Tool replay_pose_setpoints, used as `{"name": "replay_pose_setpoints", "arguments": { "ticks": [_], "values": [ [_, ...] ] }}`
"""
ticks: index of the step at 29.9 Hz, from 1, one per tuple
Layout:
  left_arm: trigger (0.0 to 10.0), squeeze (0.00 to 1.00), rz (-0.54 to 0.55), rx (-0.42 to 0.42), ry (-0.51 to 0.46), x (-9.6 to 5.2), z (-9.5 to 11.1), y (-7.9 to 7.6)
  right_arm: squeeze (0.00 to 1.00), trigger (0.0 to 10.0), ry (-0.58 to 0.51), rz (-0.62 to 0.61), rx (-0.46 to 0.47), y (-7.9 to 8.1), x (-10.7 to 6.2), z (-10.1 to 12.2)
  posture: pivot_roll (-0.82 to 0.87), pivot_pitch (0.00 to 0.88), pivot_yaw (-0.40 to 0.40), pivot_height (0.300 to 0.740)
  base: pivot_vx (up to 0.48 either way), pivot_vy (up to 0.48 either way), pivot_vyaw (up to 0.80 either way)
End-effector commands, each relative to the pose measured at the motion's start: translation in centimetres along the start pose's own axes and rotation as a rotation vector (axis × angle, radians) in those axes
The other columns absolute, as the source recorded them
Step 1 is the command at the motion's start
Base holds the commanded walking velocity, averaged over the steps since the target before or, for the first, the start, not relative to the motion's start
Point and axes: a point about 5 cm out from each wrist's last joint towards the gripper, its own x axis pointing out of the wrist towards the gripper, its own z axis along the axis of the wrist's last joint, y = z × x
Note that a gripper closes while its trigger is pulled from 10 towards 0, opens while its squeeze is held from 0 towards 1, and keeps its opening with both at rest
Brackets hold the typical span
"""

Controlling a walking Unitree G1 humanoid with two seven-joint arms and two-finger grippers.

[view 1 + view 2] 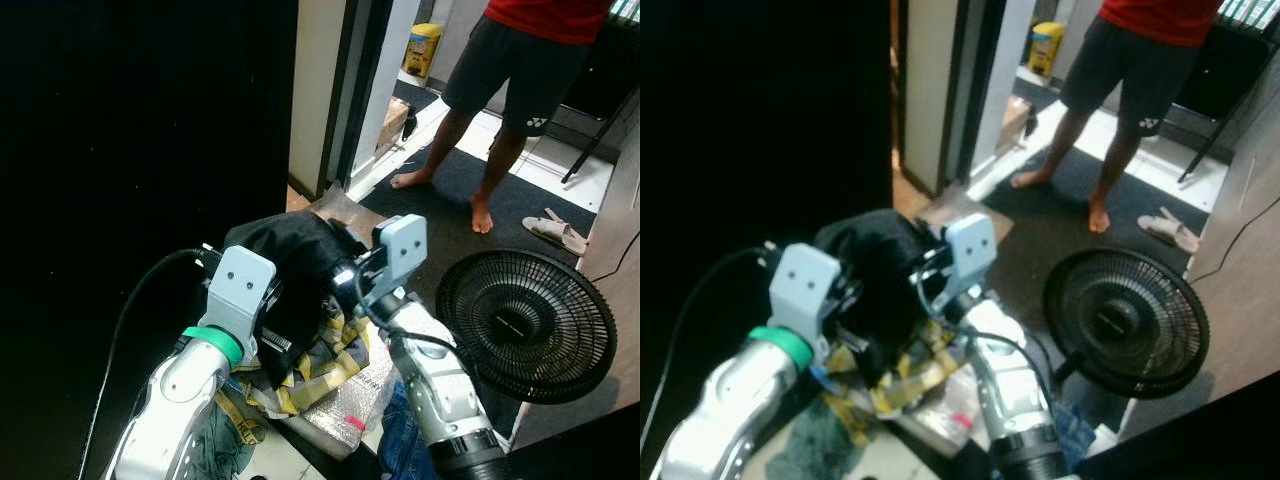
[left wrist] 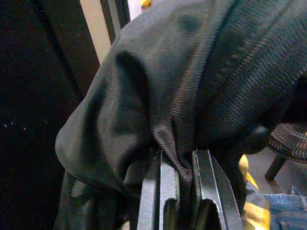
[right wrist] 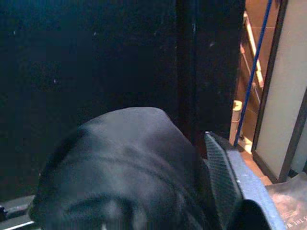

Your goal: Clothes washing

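One bunched black woven garment (image 1: 290,262), matte with a fine ribbed weave and deep folds, held up between two grippers in front of the robot, above a heap of clothes. Left gripper (image 2: 184,187) has its two black fingers (image 2: 160,191) clamped on a pinched fold of it. Right gripper (image 3: 211,191) is pressed against the garment; cannot tell how its fingers sit. One yellow-and-grey patterned cloth (image 1: 335,360) below, one round black floor fan (image 1: 527,326) to the right, one person in dark shorts (image 1: 510,70) standing barefoot on a dark mat (image 1: 440,215), one pair of pale sandals (image 1: 556,232).

Garment (image 1: 290,265) between both grippers, fan (image 1: 527,325) right, person (image 1: 520,70) behind (doorway).
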Motion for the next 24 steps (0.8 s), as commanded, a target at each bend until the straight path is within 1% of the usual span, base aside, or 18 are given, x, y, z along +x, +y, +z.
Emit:
{"name": "replay_pose_setpoints", "arguments": {
  "ticks": [1, 6, 7, 8, 9, 10, 11, 12, 13, 15, 16, 20, 21, 24],
  "values": [
    [10.0, 0.00, -0.002, -0.001, 0.036, -0.1, -0.8, 0.0, 1.00, 10.0, -0.045, -0.030, 0.011, -0.6, -0.3, 0.9, 0.09, 0.116, -0.002, 0.740, 0.000, 0.000, 0.00],
    [10.0, 0.00, 0.000, -0.001, 0.026, -0.1, -0.5, 0.1, 1.00, 10.0, -0.051, -0.045, 0.005, -0.8, -0.6, 1.4, 0.09, 0.116, 0.000, 0.740, 0.000, 0.000, 0.00],
    [10.0, 0.00, 0.000, -0.001, 0.020, -0.1, -0.3, 0.2, 0.00, 10.0, -0.048, -0.054, -0.011, -1.0, -0.8, 1.5, 0.08, 0.117, 0.002, 0.740, 0.000, 0.000, 0.00],
    [10.0, 0.00, 0.000, -0.001, 0.020, -0.1, -0.3, 0.2, 0.00, 10.0, -0.048, -0.054, -0.011, -1.0, -0.8, 1.5, 0.08, 0.117, 0.002, 0.740, 0.000, 0.000, 0.00],
    [10.0, 0.00, -0.001, -0.002, 0.015, 0.0, -0.2, 0.1, 0.00, 10.0, -0.037, -0.060, -0.038, -1.1, -0.9, 1.5, 0.08, 0.118, 0.003, 0.740, 0.000, 0.000, 0.00],
    [10.0, 0.00, -0.001, -0.002, 0.015, 0.0, -0.2, 0.1, 0.00, 10.0, -0.037, -0.060, -0.038, -1.1, -0.9, 1.5, 0.08, 0.118, 0.003, 0.740, 0.000, 0.000, 0.00],
    [10.0, 0.00, -0.003, -0.003, 0.013, 0.1, -0.2, 0.1, 0.00, 10.0, -0.024, -0.062, -0.067, -1.2, -1.0, 1.4, 0.08, 0.118, 0.003, 0.740, 0.000, 0.000, 0.00],
    [10.0, 0.00, -0.003, -0.003, 0.013, 0.1, -0.2, 0.1, 0.00, 10.0, -0.024, -0.062, -0.067, -1.2, -1.0, 1.4, 0.08, 0.118, 0.003, 0.740, 0.000, 0.000, 0.00],
    [10.0, 0.00, -0.005, -0.003, 0.013, 0.1, -0.2, 0.1, 0.00, 1.5, -0.008, -0.061, -0.093, -1.2, -1.2, 1.1, 0.08, 0.118, 0.007, 0.740, 0.000, 0.000, 0.00],
    [10.0, 0.00, -0.005, -0.003, 0.013, 0.1, -0.2, 0.1, 0.00, 1.5, -0.008, -0.061, -0.093, -1.2, -1.2, 1.1, 0.08, 0.118, 0.007, 0.740, 0.000, 0.000, 0.00],
    [10.0, 0.00, -0.007, -0.003, 0.013, 0.1, -0.2, 0.1, 0.00, 0.0, 0.015, -0.047, -0.126, -1.0, -1.3, 0.5, 0.08, 0.117, 0.008, 0.740, 0.000, 0.000, 0.00],
    [10.0, 0.00, -0.008, -0.002, 0.013, 0.2, -0.2, 0.1, 0.00, 0.0, 0.030, -0.033, -0.141, -0.7, -1.3, 0.1, 0.09, 0.118, 0.007, 0.740, 0.000, 0.000, 0.00],
    [10.0, 0.00, -0.006, -0.001, 0.013, 0.1, -0.2, 0.1, 0.00, 0.0, 0.036, -0.012, -0.155, -0.4, -1.2, 0.0, 0.09, 0.118, 0.005, 0.740, 0.000, 0.000, 0.00],
    [10.0, 0.00, -0.002, 0.000, 0.015, 0.1, -0.2, 0.2, 0.00, 0.0, 0.038, 0.016, -0.158, 0.0, -0.8, 0.1, 0.09, 0.118, 0.004, 0.740, 0.000, 0.000, 0.00]
  ]
}}
